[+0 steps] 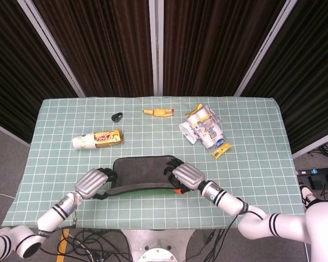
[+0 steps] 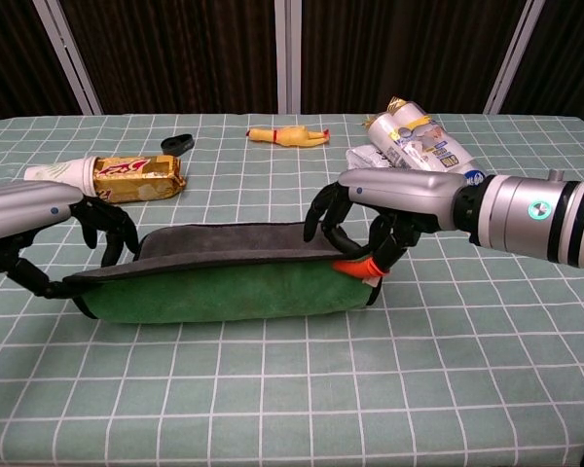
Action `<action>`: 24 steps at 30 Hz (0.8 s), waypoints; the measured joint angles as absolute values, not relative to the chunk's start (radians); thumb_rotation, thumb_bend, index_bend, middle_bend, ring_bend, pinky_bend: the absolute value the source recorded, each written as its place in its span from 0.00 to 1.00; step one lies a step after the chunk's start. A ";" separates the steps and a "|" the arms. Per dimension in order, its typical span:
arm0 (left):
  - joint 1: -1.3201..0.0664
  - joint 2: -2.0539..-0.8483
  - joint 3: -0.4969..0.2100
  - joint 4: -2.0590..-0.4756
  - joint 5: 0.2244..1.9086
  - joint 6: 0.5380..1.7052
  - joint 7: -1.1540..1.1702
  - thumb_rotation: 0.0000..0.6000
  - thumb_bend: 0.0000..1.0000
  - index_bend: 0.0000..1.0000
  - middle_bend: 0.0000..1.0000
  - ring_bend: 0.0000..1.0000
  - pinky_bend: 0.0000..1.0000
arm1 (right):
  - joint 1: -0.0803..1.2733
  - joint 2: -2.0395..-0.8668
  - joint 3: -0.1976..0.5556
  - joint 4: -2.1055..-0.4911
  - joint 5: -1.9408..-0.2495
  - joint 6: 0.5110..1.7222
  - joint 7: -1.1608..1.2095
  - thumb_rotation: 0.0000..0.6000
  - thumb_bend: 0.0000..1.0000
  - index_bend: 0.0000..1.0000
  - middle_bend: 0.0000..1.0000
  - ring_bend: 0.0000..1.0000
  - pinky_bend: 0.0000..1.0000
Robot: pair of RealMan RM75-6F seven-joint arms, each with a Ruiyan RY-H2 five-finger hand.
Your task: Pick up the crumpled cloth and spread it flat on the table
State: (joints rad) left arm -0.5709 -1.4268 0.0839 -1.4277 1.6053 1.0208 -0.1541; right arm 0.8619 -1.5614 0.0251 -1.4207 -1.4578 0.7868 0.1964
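cloth (image 2: 224, 282) strung between both hands near the table's (image 1: 251, 185) front edge, dark side up, green face toward the chest cam. left hand (image 2: 39, 238) grips its left end, right hand (image 2: 370, 229) pinches the right corner by the orange tag (image 2: 355, 267). behind: cup (image 1: 83, 141), snack bar (image 1: 108, 137), packets (image 1: 205, 128), toy chicken (image 1: 157, 112).

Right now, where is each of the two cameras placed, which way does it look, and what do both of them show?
Head view: high above the near edge, looking down at the green checked table; both forearms show.
Chest view: low at the near edge, looking forward and down over the table, dark curtains at the top; left hand and right hand show.
Shared: the green cloth with dark edge gripped by both hands, the yellow rubber chicken.
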 measured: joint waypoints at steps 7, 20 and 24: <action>-0.586 -1.411 0.089 -1.459 1.590 0.975 -0.133 0.90 0.21 0.37 0.29 0.24 0.36 | 0.854 -1.585 0.017 -1.420 -1.463 0.787 0.167 1.00 0.37 0.70 0.24 0.06 0.02; -0.608 -1.356 0.100 -1.517 1.601 0.951 -0.132 0.45 0.07 0.28 0.25 0.22 0.34 | 0.844 -1.599 0.017 -1.444 -1.443 0.774 0.108 1.00 0.36 0.70 0.24 0.05 0.02; -0.617 -1.315 0.102 -1.555 1.598 0.938 -0.124 0.44 0.06 0.28 0.24 0.22 0.34 | 0.841 -1.593 0.007 -1.453 -1.451 0.770 0.095 1.00 0.35 0.68 0.23 0.04 0.01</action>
State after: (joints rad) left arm -0.6167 -1.3153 0.1019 -1.5547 1.5981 0.9382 -0.1240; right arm 0.8407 -1.5926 0.0075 -1.4530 -1.4510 0.7701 0.0950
